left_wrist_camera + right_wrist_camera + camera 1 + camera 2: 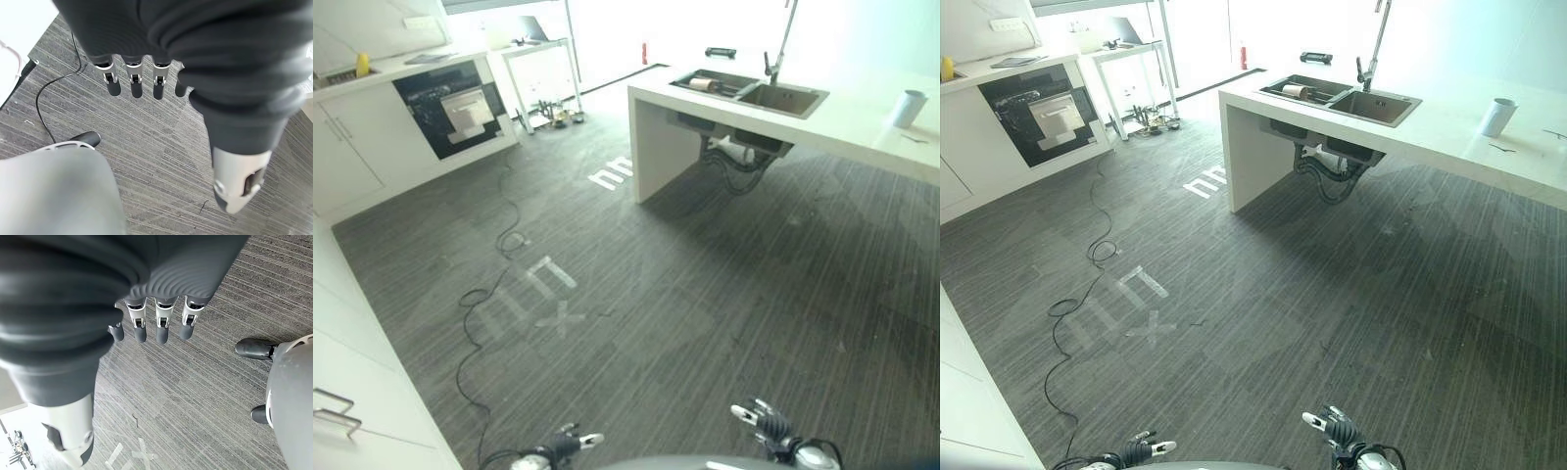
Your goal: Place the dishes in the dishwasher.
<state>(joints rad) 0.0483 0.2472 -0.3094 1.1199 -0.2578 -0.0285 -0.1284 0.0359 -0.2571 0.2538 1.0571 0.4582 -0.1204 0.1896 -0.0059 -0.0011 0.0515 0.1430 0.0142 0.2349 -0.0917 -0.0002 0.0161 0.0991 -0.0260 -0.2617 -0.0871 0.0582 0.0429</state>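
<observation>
Dishes are sitting far off, in the steel double sink (749, 93) of the white island counter (862, 122).
One pale cylindrical dish (704, 85) is lying in the sink's left basin; a white cup (907, 108) is standing on the counter. Both hands, left hand (132, 81) and right hand (156, 323), are hanging low over the grey striped floor (685, 294), fingers straight, apart and holding nothing.
</observation>
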